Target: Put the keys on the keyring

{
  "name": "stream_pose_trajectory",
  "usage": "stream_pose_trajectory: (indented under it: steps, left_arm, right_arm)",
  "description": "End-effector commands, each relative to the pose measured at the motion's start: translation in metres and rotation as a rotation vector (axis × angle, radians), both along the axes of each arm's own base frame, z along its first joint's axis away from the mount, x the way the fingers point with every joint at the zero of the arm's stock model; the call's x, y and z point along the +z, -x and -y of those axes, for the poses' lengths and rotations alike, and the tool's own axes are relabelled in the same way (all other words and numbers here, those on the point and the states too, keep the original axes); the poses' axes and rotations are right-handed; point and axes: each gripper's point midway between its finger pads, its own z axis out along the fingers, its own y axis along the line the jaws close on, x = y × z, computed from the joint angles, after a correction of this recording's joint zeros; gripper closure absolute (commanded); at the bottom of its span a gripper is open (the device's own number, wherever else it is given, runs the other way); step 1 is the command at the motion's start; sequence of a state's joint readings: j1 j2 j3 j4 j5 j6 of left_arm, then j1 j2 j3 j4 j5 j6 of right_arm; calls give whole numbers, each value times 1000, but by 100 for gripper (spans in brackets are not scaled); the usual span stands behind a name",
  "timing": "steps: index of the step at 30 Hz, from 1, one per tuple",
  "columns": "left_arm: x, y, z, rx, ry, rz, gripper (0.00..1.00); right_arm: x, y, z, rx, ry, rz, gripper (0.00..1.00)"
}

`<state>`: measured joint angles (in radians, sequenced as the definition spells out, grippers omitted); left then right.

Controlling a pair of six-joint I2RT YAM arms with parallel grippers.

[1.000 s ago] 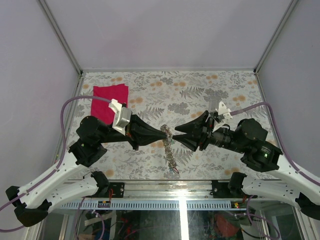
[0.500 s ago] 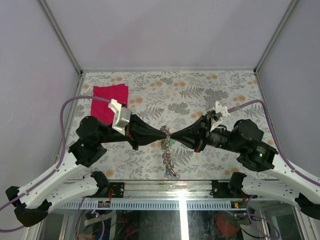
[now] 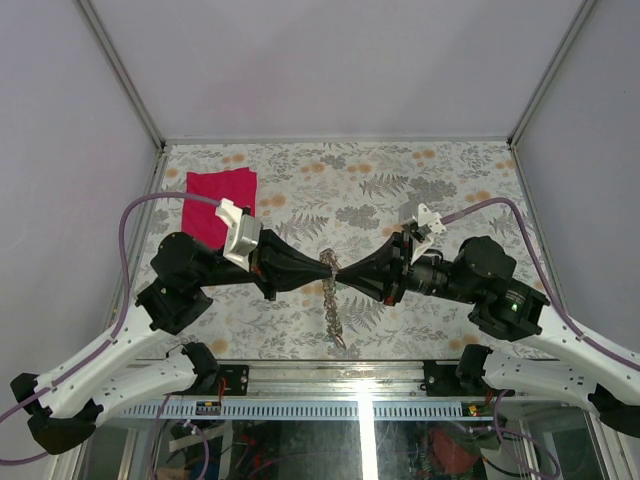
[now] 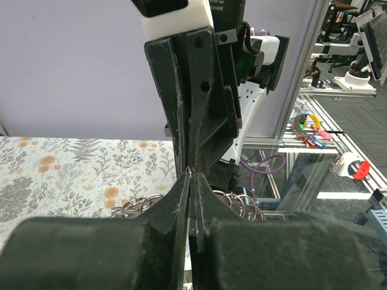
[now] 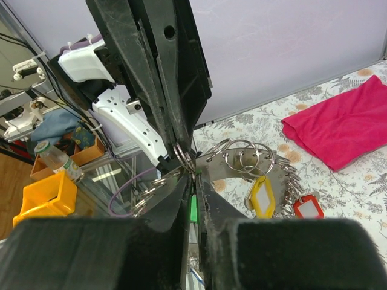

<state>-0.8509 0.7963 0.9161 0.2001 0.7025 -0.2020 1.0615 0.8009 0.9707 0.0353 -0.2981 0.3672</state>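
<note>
Left gripper (image 3: 328,268) and right gripper (image 3: 346,272) meet tip to tip mid-table, left pinching the keyring (image 5: 216,167), right pinching among the keys (image 3: 334,310). The bunch dangles to the table (image 3: 420,170), blocking the centre. Both arms bar the near half. Far half passable. Red cloth (image 3: 218,203) far left, walls (image 3: 60,150) on three sides.

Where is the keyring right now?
Top view: the keyring is mid-table, pinched by the left claw from the left, the right claw opposite, keys trailing toward the near edge.

top: high, looking down on table (image 3: 300,170) | wrists: close, facing each other (both see keyring (image 5: 217,170))
</note>
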Motion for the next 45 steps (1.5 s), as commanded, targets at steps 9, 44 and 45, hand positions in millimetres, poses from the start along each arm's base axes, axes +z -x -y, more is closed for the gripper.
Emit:
stream_pose_trajectory:
  steps: [9, 44, 45]
  left_arm:
    - [38, 9, -11, 6, 108, 102, 100]
    - [33, 5, -14, 43, 89, 86, 86]
    - [31, 3, -13, 54, 80, 83, 80]
  right_arm:
    - [32, -2, 9, -38, -116, 140, 77]
    - [36, 8, 21, 45, 159, 302, 100]
    - [42, 7, 24, 50, 214, 322, 100]
